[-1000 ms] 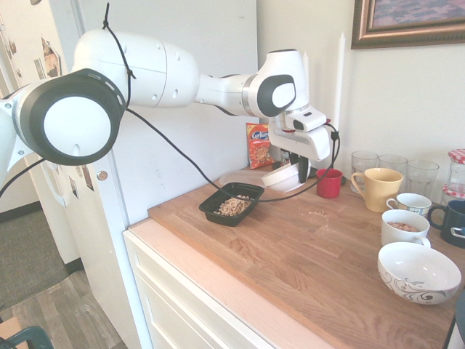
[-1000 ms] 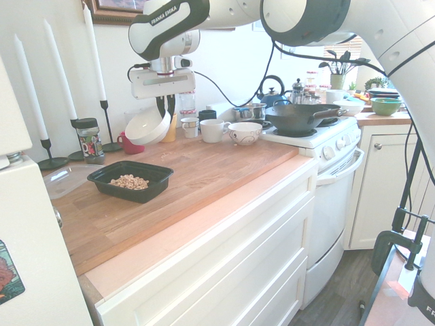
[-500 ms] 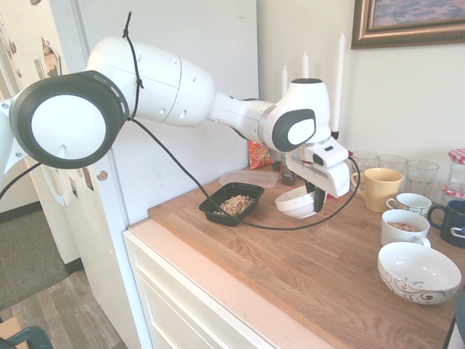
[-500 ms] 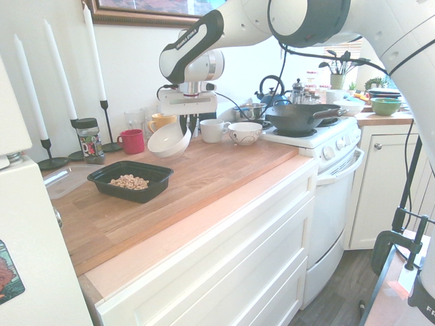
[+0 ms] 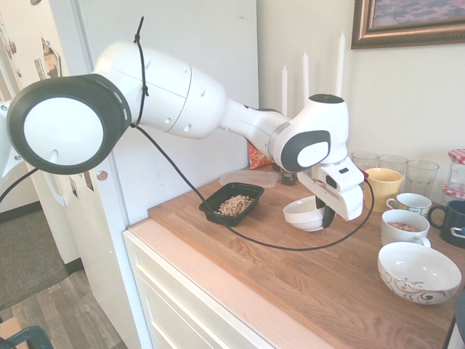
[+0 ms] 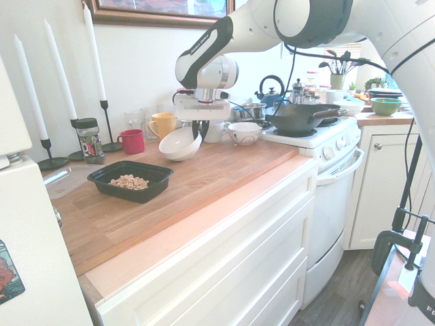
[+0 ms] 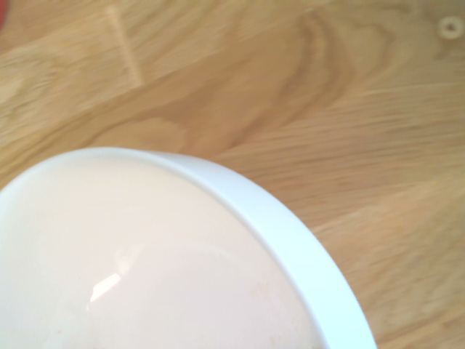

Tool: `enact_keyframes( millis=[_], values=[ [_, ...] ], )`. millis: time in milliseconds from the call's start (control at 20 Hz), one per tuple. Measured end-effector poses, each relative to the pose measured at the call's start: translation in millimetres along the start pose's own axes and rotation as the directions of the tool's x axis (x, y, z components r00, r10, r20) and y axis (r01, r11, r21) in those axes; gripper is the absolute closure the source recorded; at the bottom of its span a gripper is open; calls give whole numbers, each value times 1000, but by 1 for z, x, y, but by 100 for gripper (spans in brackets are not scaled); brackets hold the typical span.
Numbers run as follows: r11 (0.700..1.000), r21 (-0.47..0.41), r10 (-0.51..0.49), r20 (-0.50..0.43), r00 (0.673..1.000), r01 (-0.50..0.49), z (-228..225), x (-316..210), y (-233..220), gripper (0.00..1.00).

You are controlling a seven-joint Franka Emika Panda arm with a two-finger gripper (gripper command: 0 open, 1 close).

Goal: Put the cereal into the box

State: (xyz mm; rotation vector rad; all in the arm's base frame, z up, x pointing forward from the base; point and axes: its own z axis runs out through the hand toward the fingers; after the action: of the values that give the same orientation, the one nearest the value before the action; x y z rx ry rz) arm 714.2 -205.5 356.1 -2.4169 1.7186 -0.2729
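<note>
The cereal lies as a small tan heap inside the box, a shallow black tray on the wooden counter. My gripper is shut on the rim of a plain white bowl, holding it tilted just above the counter, to the right of the box in the first exterior view. The bowl fills the lower left of the wrist view and looks empty. One loose cereal piece lies on the wood.
Mugs, glasses and a patterned bowl crowd the counter's far end. A red mug, yellow mug, candlesticks, a jar and a clear container stand along the wall. A stove with a wok adjoins the counter.
The arm has carried the white bowl away from the wall and the box, lowering it toward the middle of the counter. The cereal stays in the box.
</note>
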Motion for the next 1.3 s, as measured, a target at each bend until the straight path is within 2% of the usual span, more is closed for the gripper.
enact_keyframes(
  millis=[300, 500, 750, 800, 1300],
  values=[
    [998, 51, 22, 27, 999, -23, 12, 13, 9, 100],
    [988, 142, 46, 115, 992, -62, 29, 27, 22, 100],
    [981, 176, 51, 156, 986, -79, 40, 34, 30, 100],
    [981, 180, 49, 158, 986, -78, 41, 34, 30, 0],
    [978, 203, 17, 174, 985, -52, 48, 24, 23, 0]
  ],
)
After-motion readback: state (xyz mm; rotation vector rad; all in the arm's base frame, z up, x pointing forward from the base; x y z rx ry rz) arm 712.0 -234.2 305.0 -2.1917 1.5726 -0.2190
